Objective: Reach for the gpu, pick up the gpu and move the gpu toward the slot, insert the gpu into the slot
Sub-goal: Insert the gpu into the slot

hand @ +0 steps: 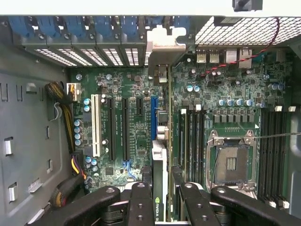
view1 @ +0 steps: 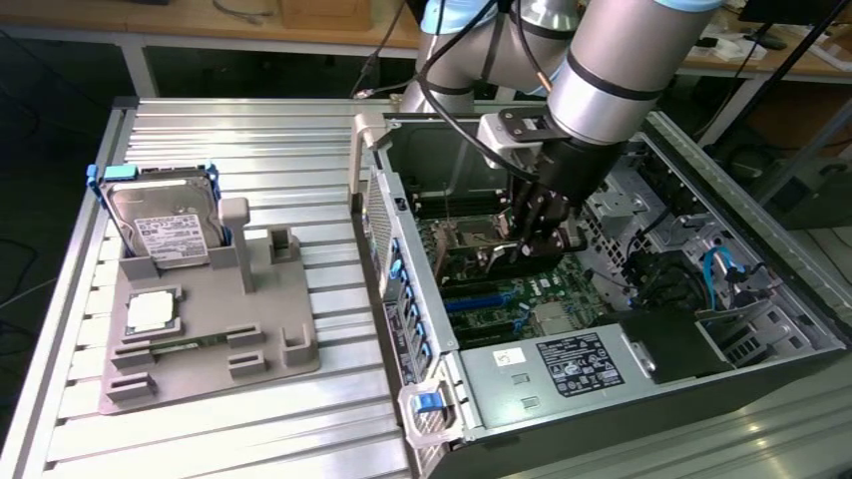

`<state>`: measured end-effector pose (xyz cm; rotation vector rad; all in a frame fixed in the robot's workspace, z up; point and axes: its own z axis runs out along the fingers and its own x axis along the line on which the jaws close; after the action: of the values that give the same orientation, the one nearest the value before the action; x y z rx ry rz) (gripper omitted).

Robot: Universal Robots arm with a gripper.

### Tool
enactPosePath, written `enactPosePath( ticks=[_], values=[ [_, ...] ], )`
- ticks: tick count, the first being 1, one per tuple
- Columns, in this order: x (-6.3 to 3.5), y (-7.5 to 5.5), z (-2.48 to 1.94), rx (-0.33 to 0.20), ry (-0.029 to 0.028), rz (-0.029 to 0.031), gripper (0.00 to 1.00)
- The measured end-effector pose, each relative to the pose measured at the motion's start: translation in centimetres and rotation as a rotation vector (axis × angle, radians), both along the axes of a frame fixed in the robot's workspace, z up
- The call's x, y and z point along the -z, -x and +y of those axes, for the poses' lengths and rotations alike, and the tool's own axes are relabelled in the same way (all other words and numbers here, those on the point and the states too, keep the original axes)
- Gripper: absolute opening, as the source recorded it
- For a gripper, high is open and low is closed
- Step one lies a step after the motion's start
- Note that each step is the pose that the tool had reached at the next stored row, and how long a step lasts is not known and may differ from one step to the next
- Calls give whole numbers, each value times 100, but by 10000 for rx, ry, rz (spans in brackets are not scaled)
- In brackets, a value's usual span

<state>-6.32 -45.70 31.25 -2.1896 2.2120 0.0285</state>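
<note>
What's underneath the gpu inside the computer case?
Under the gpu lies the green motherboard; the blue slot shows beside its edge. The board directly beneath the card is covered.

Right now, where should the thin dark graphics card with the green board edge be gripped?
Its upper edge, from straight above, pinching both flat faces, as the gripper does: the thin dark gpu stands on edge by the long blue slot, leaving those faces reachable.
</note>
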Motion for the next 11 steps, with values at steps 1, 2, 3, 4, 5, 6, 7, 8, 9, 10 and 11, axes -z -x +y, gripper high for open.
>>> enactPosePath(
  ticks=[1,2,3,4,5,6,7,8,9,10,11],
  values=[
    [0,0,0,-1,0,0,27],
    [0,0,0,-1,1,0,27],
    [1,0,0,-1,0,-1,27],
    [1,0,0,-1,0,-1,27],
    [1,0,0,-1,0,0,27],
    [5,1,0,0,-2,-1,27],
    [10,1,0,0,-3,-2,27],
    [17,1,0,0,-4,-2,27],
    [23,1,0,-1,-8,-2,27],
    [31,1,0,0,-10,-2,27],
    [37,1,0,0,-10,-1,27]
  ],
)
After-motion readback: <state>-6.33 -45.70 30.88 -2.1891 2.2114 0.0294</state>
